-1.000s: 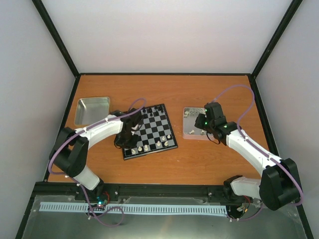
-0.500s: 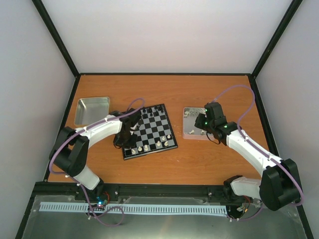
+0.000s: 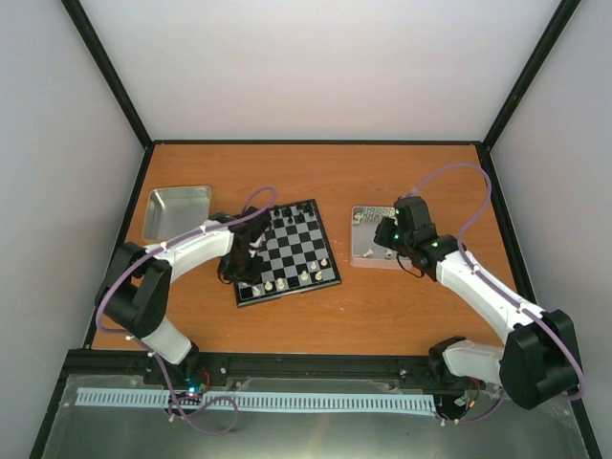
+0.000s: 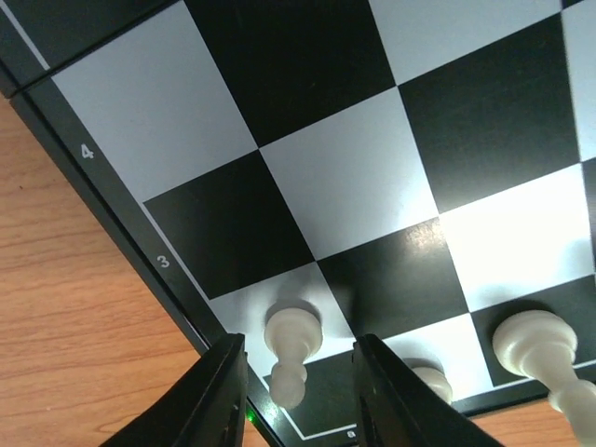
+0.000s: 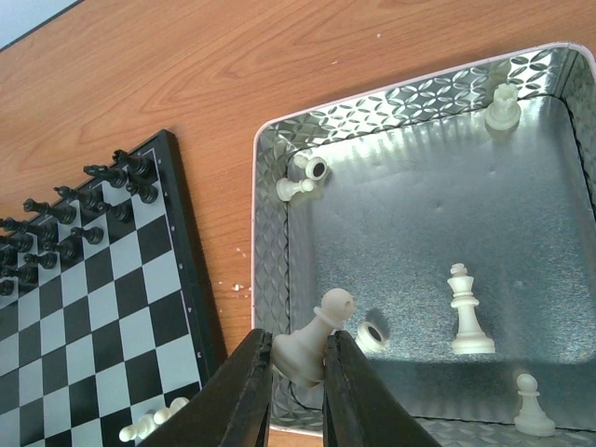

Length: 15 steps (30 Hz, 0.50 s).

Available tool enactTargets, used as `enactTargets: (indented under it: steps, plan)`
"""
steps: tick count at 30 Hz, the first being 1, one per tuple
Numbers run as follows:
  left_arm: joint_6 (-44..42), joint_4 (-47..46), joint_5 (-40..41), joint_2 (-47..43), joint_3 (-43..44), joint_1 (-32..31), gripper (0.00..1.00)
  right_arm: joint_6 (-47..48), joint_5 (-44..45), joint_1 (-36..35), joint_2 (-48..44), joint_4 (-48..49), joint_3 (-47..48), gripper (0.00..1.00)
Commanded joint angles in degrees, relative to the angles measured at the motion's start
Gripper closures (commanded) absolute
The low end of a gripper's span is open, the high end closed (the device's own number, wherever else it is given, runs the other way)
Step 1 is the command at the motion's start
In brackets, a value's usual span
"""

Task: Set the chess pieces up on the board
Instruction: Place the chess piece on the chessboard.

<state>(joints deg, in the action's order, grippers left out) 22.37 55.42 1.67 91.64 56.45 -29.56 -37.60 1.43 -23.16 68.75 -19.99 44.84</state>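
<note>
Your left pincer [image 4: 300,372] hangs low over the board [image 4: 345,177] at its left edge, spread around a standing cream pawn [image 4: 291,333] | your right pincer [image 5: 296,361] pinches a second pawn [image 5: 312,337] above the tray [image 5: 270,233] corner | board lies flat on the counter [image 3: 382,306].

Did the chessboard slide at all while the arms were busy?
No. The board sits in the same place as before, with the same gap between its left corner and the silver tray on the left.
</note>
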Motion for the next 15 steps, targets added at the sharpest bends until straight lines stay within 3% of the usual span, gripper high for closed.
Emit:
enactTargets:
  steps: [1,7,10,15]
  plan:
    - [0.7,0.2,-0.2,-3.2,2.3,0.6,0.68,-0.4,0.4,0.2,-1.2,0.0,0.0,0.83]
    - [1.7,3.4,4.9,-7.3,7.7,0.6,0.6,2.3,-0.9,0.2,-2.2,0.5,0.5,0.83]
    - [3.0,0.2,7.2,-12.1,9.7,0.7,0.55,7.1,-5.9,0.2,-3.7,3.4,0.5,0.83]
    - [3.5,-16.8,-5.5,-20.1,8.0,0.7,0.44,16.5,-23.6,0.3,-6.8,12.6,-0.3,0.83]
